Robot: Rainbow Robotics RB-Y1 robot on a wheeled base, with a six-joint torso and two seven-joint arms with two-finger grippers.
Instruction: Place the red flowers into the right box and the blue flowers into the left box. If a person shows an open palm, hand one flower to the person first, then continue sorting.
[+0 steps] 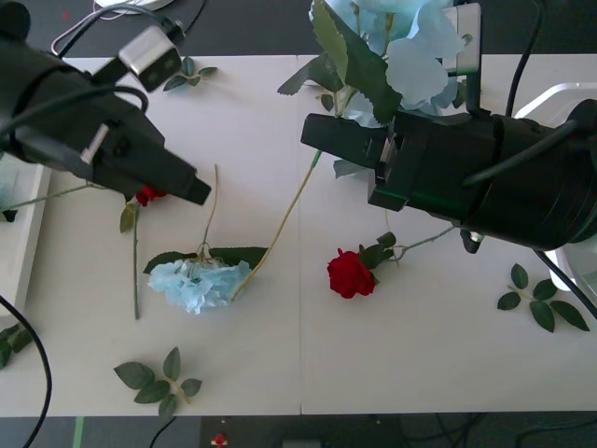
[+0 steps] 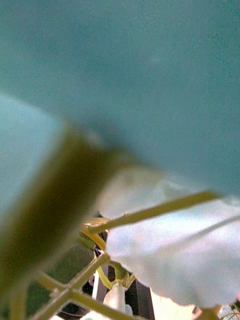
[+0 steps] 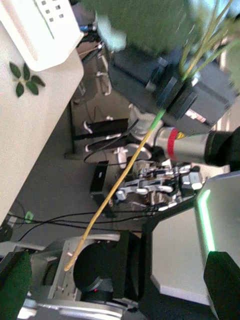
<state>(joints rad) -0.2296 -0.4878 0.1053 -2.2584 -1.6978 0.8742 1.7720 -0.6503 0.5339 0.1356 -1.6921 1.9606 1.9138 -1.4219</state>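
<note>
- A blue flower (image 1: 410, 47) is held aloft by its stem, clamped in the right gripper (image 1: 322, 140), above the table (image 1: 280, 373).
- Left gripper (image 1: 191, 187) (finger state cannot be told) hovers nearby.
- Next: carry to the left box (image 1: 19, 243).

The worktop (image 1: 280, 373) is plain off-white, split by a thin dark seam. On it, a deep red rose (image 1: 350, 274) has dark green leaves, and a pale blue hydrangea (image 1: 198, 284) has broad green leaves and a thin tan stem. Beside the left arm's black fingers (image 1: 191, 187), a second red rose (image 1: 147, 195) shows a scrap of crimson above its thin green stem. The right arm's black fingers (image 1: 322, 137) close on the green stem of a pale blue, many-petalled hydrangea (image 1: 410, 47) with large dark green leaves. Loose dark green leaf sprigs (image 1: 159, 378) lie on the worktop. The lattice-patterned basket (image 3: 42, 27) is white, and so is the plain tray (image 1: 20, 233).
</note>
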